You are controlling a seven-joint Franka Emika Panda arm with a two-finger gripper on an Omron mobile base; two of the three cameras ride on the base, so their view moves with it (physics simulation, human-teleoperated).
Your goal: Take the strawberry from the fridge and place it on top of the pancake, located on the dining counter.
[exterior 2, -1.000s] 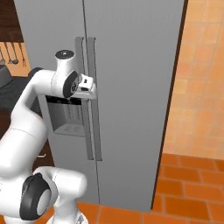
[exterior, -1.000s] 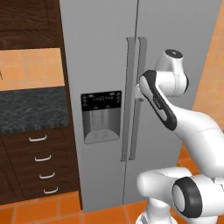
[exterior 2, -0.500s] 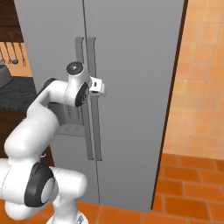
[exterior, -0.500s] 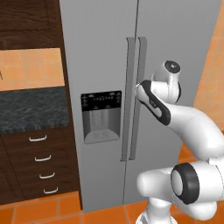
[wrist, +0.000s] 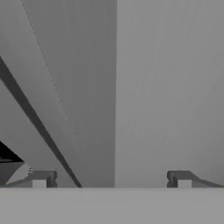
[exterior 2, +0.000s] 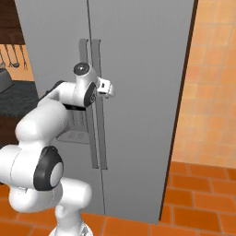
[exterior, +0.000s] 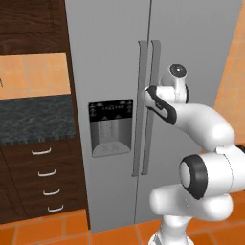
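Observation:
The grey steel fridge (exterior: 110, 57) stands right in front of me with both doors closed. Its black-panelled water dispenser (exterior: 111, 127) sits in the left door. My gripper (exterior 2: 104, 87) is stretched out to the long vertical handle (exterior: 154, 67) of the right door, at about the dispenser's top. In the hand view the gripper (wrist: 111, 180) is open, its fingertips (wrist: 41, 179) wide apart and very close to the steel door (wrist: 166, 87). Nothing sits between them. The strawberry, the pancake and the dining counter are out of view.
Left of the fridge a black-topped wall counter (exterior: 33, 119) runs over dark wood drawers (exterior: 43, 177). Kitchen tools (exterior 2: 9, 57) hang on the wall there. An orange tiled wall (exterior 2: 212, 92) stands to the fridge's right, above orange floor tiles (exterior 2: 198, 203).
The arm has reached forward and the hand has closed in on the right door's handle. The fridge doors have stayed closed and the base has not moved.

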